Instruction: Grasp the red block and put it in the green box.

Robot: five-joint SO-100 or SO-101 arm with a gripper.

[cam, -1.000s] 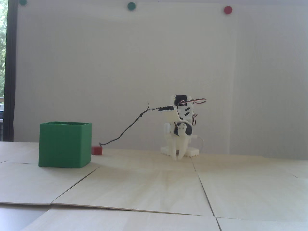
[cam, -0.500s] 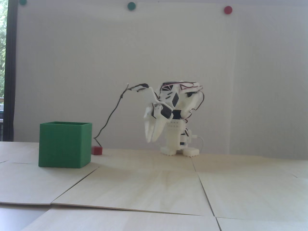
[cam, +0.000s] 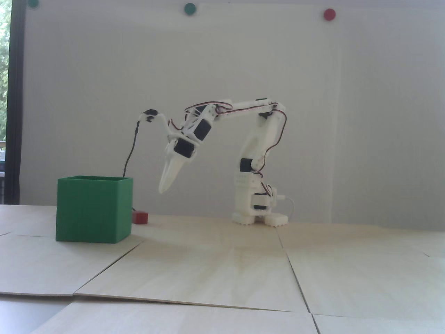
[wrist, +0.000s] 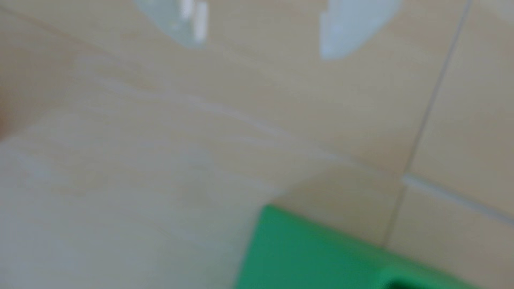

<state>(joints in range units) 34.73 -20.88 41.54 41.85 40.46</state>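
Observation:
In the fixed view the green box (cam: pixel 94 208) stands on the wooden table at the left. The small red block (cam: pixel 140 217) lies on the table just behind the box's right side, with its left end hidden by the box. My white gripper (cam: pixel 162 189) hangs in the air, pointing down and to the left, above and a little right of the red block and apart from it. The blurred wrist view shows my gripper (wrist: pixel 261 51) open with nothing between its fingertips. A corner of the green box (wrist: pixel 306 250) sits at the bottom of that view. The red block is out of the wrist view.
The arm's base (cam: pixel 259 217) stands at the back middle of the table. A black cable (cam: pixel 130 156) drops from the wrist behind the box. Seams (cam: pixel 295 275) run between the wooden table panels. Green and red dots (cam: pixel 329 14) are on the wall.
The arm has unfolded from its low pose by the base and swung left. The gripper rose off the table and now hangs near the box.

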